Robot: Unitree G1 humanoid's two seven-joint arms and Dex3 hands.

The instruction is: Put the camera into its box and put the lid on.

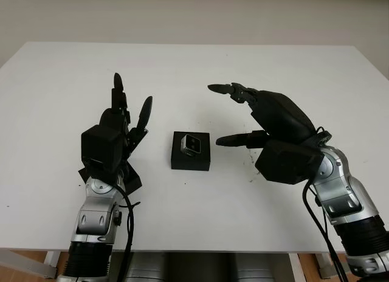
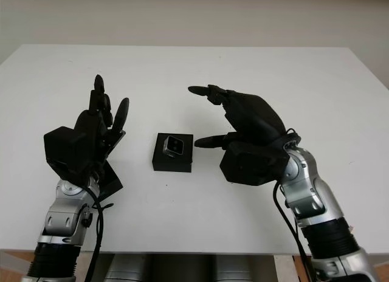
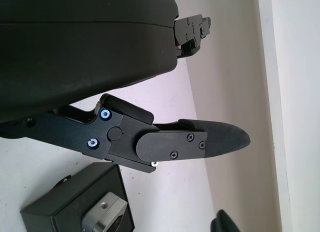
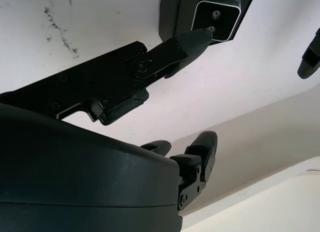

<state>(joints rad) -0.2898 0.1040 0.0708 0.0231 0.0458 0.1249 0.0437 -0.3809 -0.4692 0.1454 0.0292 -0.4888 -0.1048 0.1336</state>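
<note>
As seen from the left eye view, the white table (image 1: 182,69) carries a black box (image 1: 191,153) near its centre, and the silver-bodied camera (image 1: 190,145) sits in the box with its dark face upward. The left hand (image 1: 124,121) is raised above the table to the left of the box, fingers extended upward, released and holding nothing. Beneath that hand, a flat black piece (image 1: 129,175) lies on the table; it is possibly the lid, but the arm covers most of it. The right hand (image 1: 267,121) stands to the right of the box, open and holding nothing, with one finger pointing toward the box and another extended higher above the table. Small dark marks (image 1: 249,163) show on the table surface just beside the right hand.

In the right eye view, the same arrangement appears: the box (image 2: 172,153) lies between the two hands, apart from both.

In the left wrist view, a finger (image 3: 190,142) of the left hand extends over the table, with the box (image 3: 75,202) and the camera (image 3: 105,217) near it and not touched.

In the right wrist view, a fingertip (image 4: 197,39) of the right hand lies close to the camera (image 4: 220,17) in the box; contact cannot be confirmed.
</note>
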